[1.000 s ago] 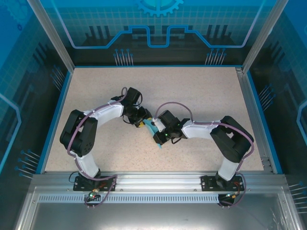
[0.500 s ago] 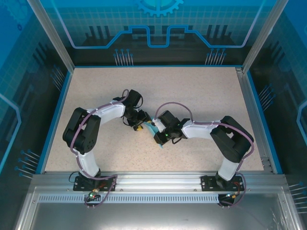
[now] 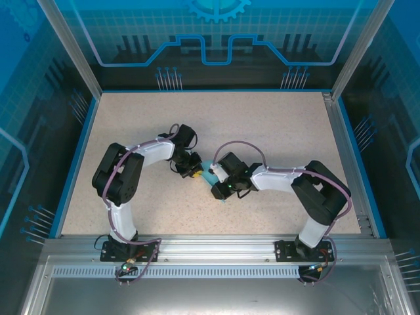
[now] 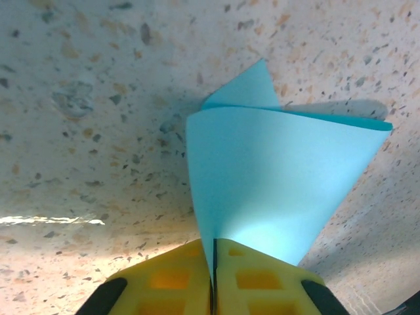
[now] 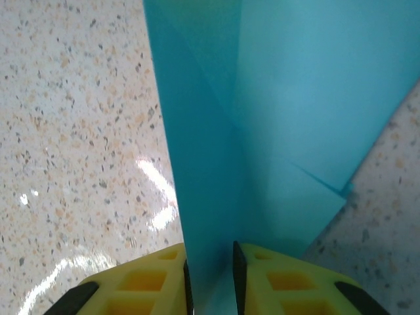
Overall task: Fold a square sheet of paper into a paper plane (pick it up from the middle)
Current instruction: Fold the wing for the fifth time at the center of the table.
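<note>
Speckled beige table, walled in by a blue-lit enclosure, spreads wide on every side of a small light-blue paper plane. The plane is partly folded and raised off the surface, and everything below is placed relative to it.

At the plane's left end sits the left gripper. Its yellow fingers are pressed flat together with a single edge of the paper pinched in the seam between them. From that pinch the paper fans out straight ahead of the fingers into a broad, curled wedge, and one pointed flap rises behind it.

In the overhead view the plane's long axis seems to run on a diagonal, from far-left to near-right.

At the plane's right, nearer end sits the right gripper. Its two yellow fingers stand a little apart, and a layered, creased strip of the paper passes through the gap. Whether they actually press on the paper cannot be told.

Both arms are equally close, each with the plane directly ahead of its fingertips. The firm hold looks to be on the left side, so any next crease probably depends on the right fingers closing or sliding along that diagonal.
</note>
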Available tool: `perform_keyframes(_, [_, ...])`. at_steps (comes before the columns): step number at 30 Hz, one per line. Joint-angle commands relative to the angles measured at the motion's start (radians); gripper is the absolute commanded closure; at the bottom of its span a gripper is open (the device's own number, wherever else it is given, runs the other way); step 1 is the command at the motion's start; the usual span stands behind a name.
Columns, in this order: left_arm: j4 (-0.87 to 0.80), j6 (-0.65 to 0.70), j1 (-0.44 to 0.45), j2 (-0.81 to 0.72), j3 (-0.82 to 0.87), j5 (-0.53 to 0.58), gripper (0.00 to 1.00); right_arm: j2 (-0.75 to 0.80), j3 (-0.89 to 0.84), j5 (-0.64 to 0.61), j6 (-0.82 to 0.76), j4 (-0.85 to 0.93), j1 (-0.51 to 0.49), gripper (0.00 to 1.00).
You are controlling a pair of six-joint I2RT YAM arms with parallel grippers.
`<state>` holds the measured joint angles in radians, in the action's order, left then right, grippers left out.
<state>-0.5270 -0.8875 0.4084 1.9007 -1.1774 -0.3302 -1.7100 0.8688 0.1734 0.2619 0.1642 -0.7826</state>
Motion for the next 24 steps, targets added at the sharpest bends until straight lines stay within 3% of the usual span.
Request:
perform_keyframes(1, [-0.024, 0.002, -0.004, 0.010, -0.018, -0.008, 0.92, 0.033, -0.020, 0.026, 0.002, 0.043, 0.010, 0.75])
perform_keyframes(11, [-0.021, 0.001, -0.003, 0.012, -0.013, -0.012, 0.95, 0.037, -0.020, 0.045, 0.017, 0.073, 0.000, 0.77])
perform_keyframes(19, [-0.018, 0.000, -0.004, 0.014, -0.011, -0.015, 0.96, -0.018, -0.021, 0.041, 0.026, 0.080, -0.018, 0.86])
perform_keyframes(24, [-0.022, 0.002, -0.004, 0.012, -0.015, -0.014, 0.96, -0.030, -0.010, 0.033, 0.029, 0.098, -0.023, 0.81])
